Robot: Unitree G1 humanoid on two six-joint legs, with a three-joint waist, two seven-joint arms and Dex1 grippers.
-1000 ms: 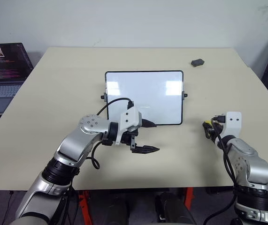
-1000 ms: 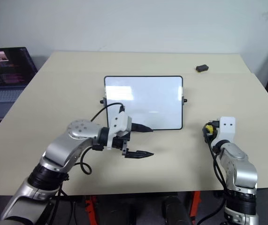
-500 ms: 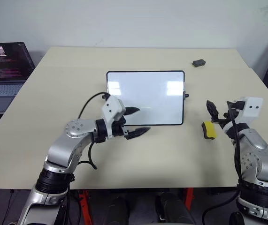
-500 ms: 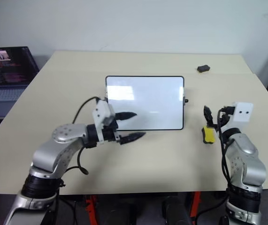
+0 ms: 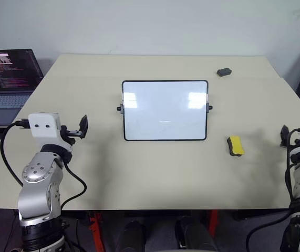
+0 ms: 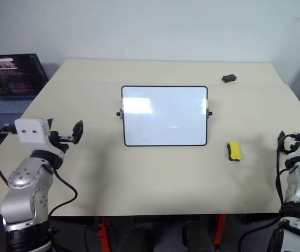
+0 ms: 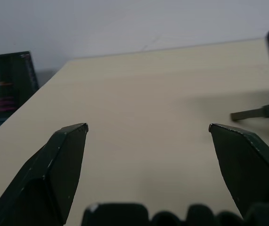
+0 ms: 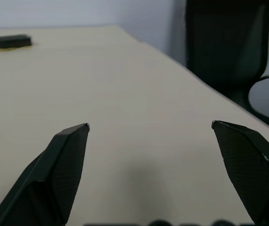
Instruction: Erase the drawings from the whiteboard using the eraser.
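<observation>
The whiteboard (image 5: 165, 110) stands upright at the middle of the table (image 5: 155, 178), and its white face reads blank; no drawings can be made out on it, so the wiping appears complete. The eraser (image 5: 235, 146) lies on the table just off the whiteboard's lower right corner, free of any grip, which suggests it has been set down as finished with. A small dark object (image 5: 223, 72) sits well behind the whiteboard and to its right. A laptop (image 5: 5, 79) stands off the table's left edge, well clear of the whiteboard.

The left pincer (image 7: 147, 129) is held level well to the left of the whiteboard, jaws wide and empty. The right pincer (image 8: 149, 127) stands well to the right of the whiteboard, past the eraser, jaws wide with nothing between them. Both positions look like a withdrawal to leave the work area clear.

Against the earlier frames: the left pincer has gone from the whiteboard's lower edge out to the left; the right pincer, then over the eraser, has released it and pulled away to the right.
</observation>
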